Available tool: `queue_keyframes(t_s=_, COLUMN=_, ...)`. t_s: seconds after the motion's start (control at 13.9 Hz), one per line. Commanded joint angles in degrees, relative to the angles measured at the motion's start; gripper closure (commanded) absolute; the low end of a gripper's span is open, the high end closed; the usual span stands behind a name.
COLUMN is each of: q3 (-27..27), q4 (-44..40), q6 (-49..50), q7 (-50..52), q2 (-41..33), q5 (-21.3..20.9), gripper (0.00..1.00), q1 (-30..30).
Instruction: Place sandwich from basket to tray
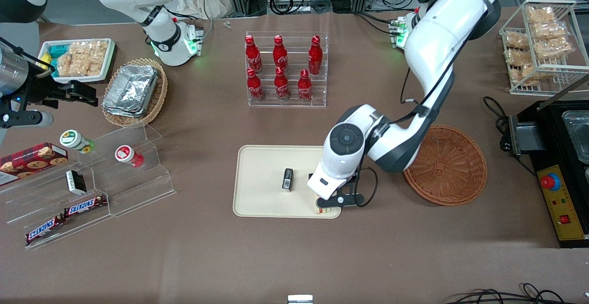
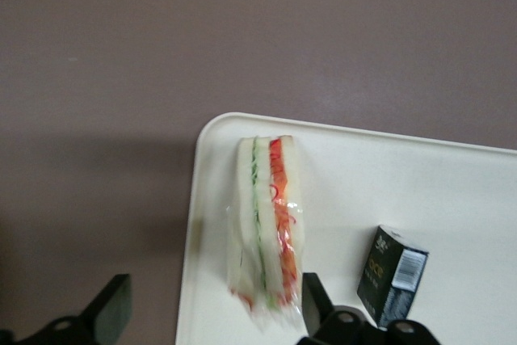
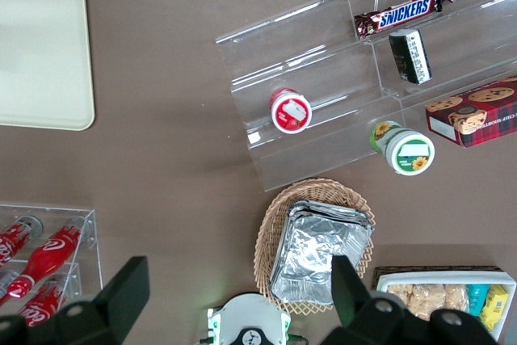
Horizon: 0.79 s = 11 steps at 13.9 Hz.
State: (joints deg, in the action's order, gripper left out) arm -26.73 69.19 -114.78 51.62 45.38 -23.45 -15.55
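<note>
The sandwich, a wrapped white wedge with orange-red and green layers, lies on the cream tray close to one of its corners. In the front view the sandwich peeks out under the wrist at the tray's corner nearest the basket. My left gripper hangs open well above it. In the left wrist view one finger appears next to the wrap; its partner is well clear, over the table. The reddish-brown basket sits empty beside the tray, toward the working arm's end.
A small black box stands on the tray's middle. A rack of red bottles is farther from the camera. An acrylic shelf of snacks and a tan basket of foil containers lie toward the parked arm's end.
</note>
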Motion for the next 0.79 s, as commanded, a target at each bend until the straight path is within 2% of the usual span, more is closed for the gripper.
queue_keyframes(t_s=0.0, q3=0.37, q4=5.76, q6=3.08, q7=6.55, q2=-8.26, q5=-1.68, gripper=0.03, q1=1.83)
queue_keyframes(t_s=0.22, q3=0.02, q4=12.17, q6=2.90, q7=6.74, q2=-16.43, q5=-0.90, gripper=0.04, q1=8.32)
queue_keyframes(t_s=0.36, q3=-0.25, q4=21.28, q6=1.86, q7=6.74, q2=-24.24, q5=-0.55, gripper=0.04, q1=11.32)
queue_keyframes(t_s=0.58, q3=-0.16, q4=33.79, q6=-4.21, q7=5.78, q2=-35.33, q5=7.08, gripper=0.04, q1=15.36)
queue_keyframes(t_s=0.72, q3=0.10, q4=34.78, q6=-2.30, q7=1.15, q2=-39.29, q5=10.16, gripper=0.04, q1=15.90)
